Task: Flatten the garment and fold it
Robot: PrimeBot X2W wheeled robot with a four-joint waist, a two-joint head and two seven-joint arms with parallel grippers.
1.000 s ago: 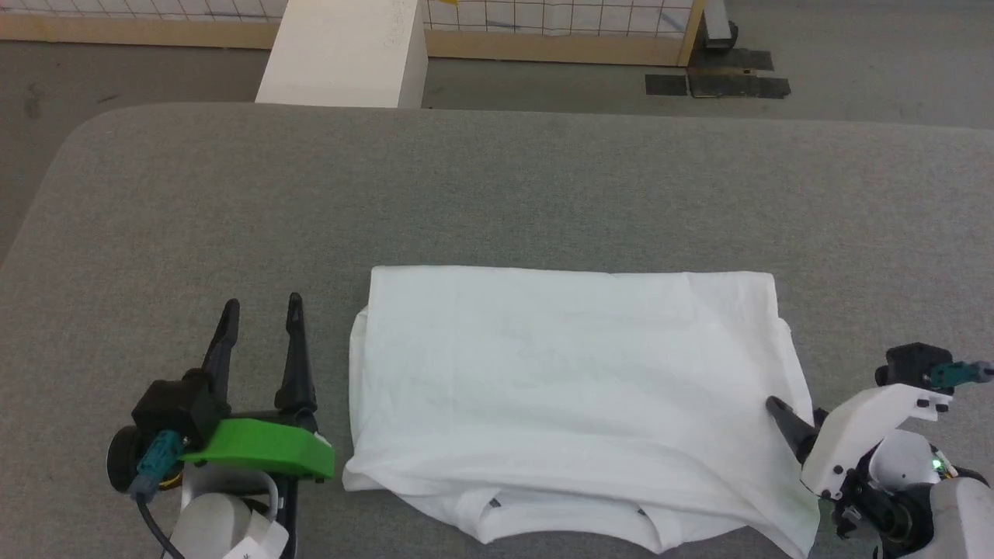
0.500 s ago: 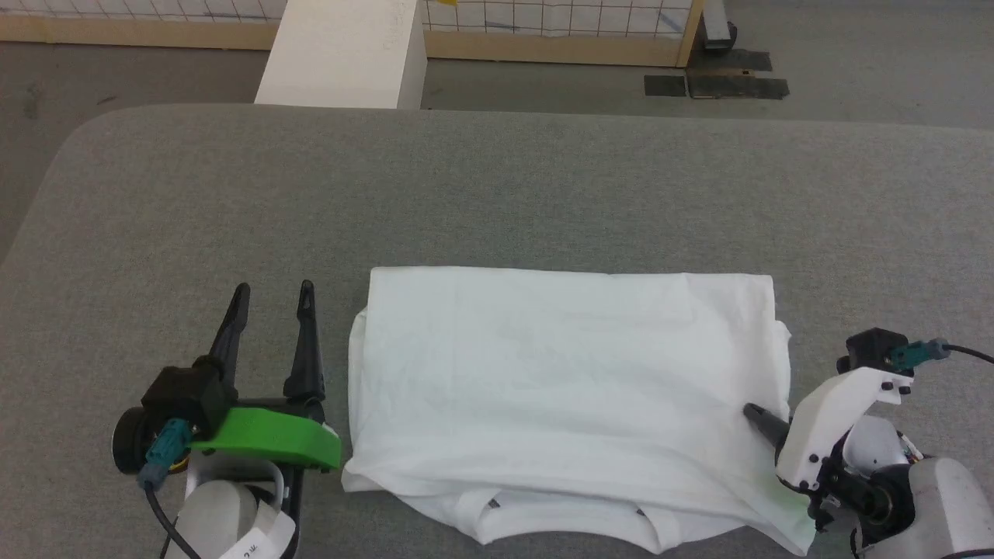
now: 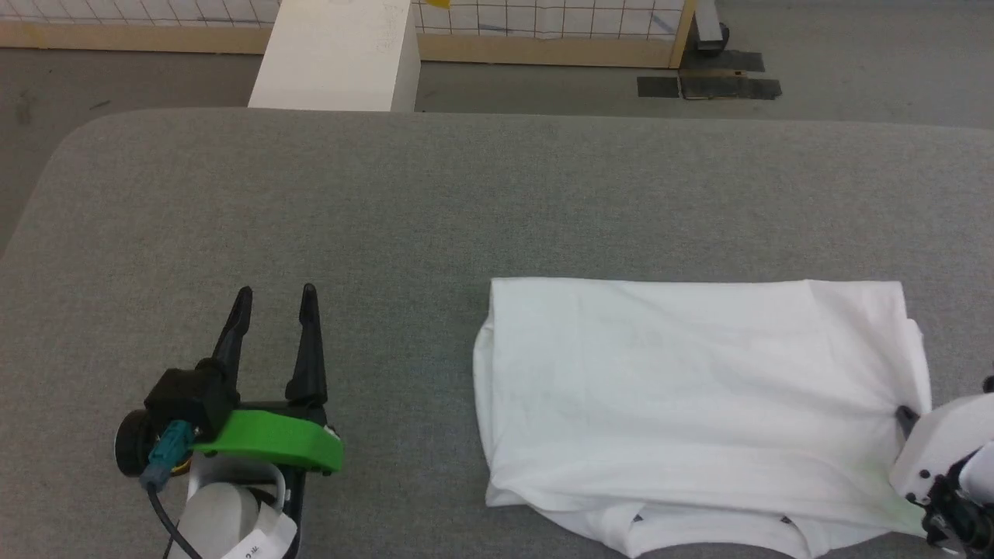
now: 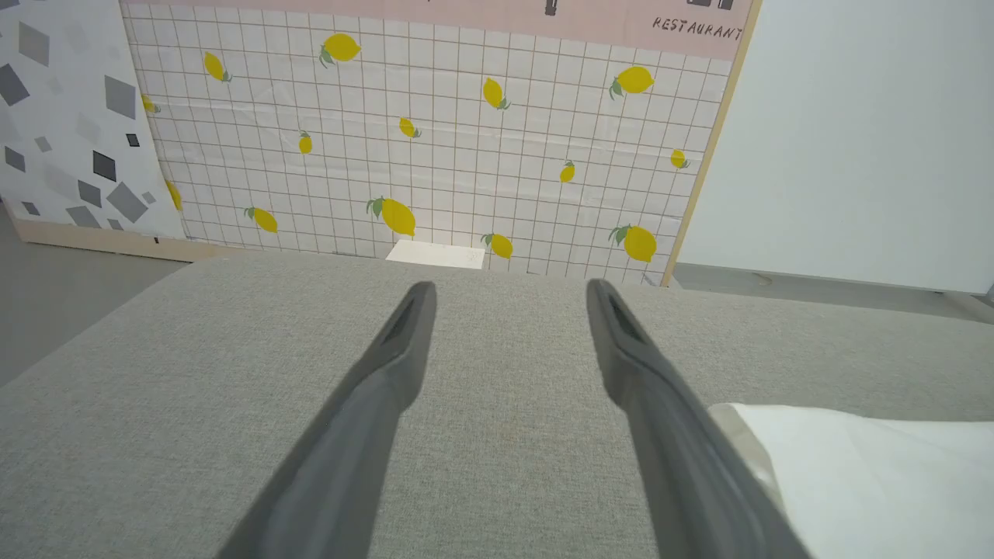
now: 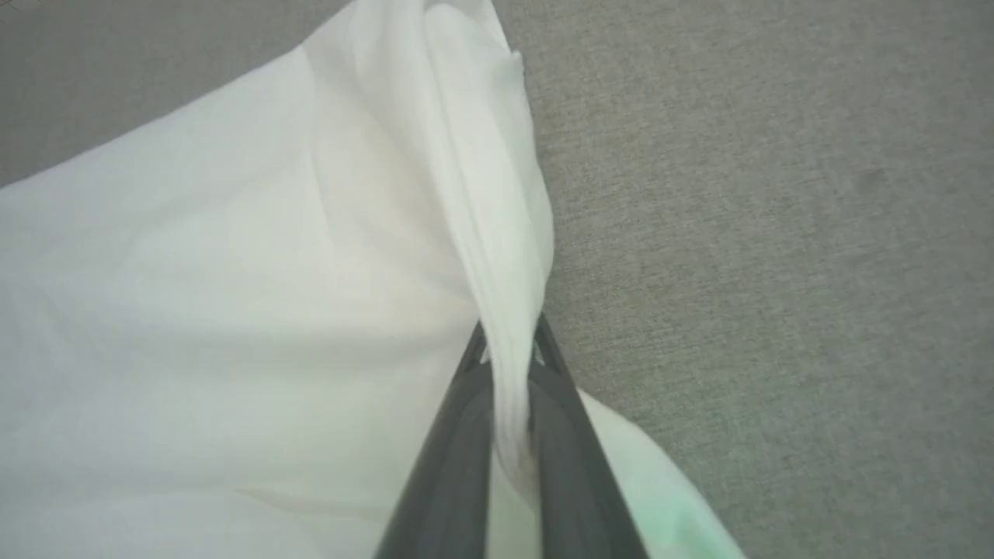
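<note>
The garment, a white T-shirt folded into a wide rectangle, lies on the grey padded table at the right front, with dark seam marks along its near edge. At the shirt's right edge my right gripper is shut on a pinched ridge of cloth. The right wrist view shows that ridge of the garment squeezed between the two fingers of the right gripper. My left gripper stands open over bare table left of the shirt, apart from it. In the left wrist view the left gripper is open, with the garment's corner at the lower right.
A rigid white box stands on the floor beyond the table's far edge. Behind it runs a tiled wall panel with lemons. Dark floor mats lie at the back right. The table's left corner is rounded.
My right gripper has closed on the shirt's right edge and moved right, dragging the whole garment to the right across the table. The left gripper has edged slightly forward.
</note>
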